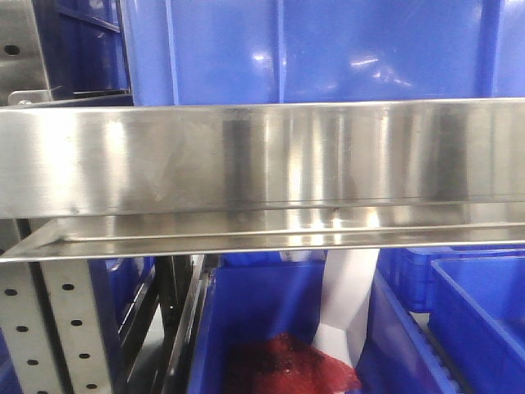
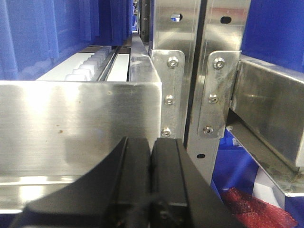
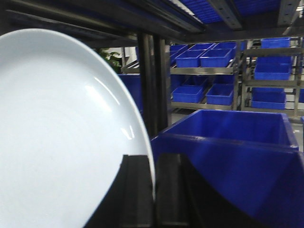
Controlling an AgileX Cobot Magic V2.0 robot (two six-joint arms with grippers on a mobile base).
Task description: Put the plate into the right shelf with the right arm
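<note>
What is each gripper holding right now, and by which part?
The right gripper clamps the white plate by its rim, a finger on each face. The left gripper is shut, holding nothing.

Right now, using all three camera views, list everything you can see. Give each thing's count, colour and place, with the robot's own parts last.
plate: one, white, left of the right wrist view
shelf lip: one, brushed steel, across the front view
perforated upright: at least one, grey, lower left under the lip
blue bins: many, blue, above and below the lip, more on far shelves
red material: one heap, red, in a bin under the lip
white sheet: one, white, right of the red heap
roller track: one, white, behind the lip
left gripper: one, black, shut and empty, facing the lip
right gripper: one, black, shut on the plate's edge
</note>
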